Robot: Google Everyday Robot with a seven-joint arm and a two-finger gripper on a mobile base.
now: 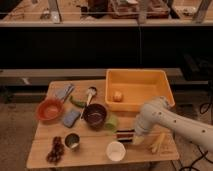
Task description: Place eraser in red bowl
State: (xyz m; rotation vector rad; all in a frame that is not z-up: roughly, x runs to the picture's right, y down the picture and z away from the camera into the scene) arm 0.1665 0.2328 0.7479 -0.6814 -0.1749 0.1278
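The eraser, a small striped block, is held up above the wooden table right of centre, just above the white cup. My gripper comes down from the white arm on the right and sits on the eraser's right end, shut on it. The red bowl stands at the table's left side, far from the gripper, with nothing visible in it.
Between eraser and red bowl stand a dark bowl, a blue-grey pad and a green object. A yellow bin holding a round fruit is behind the gripper. A metal cup and grapes sit front left.
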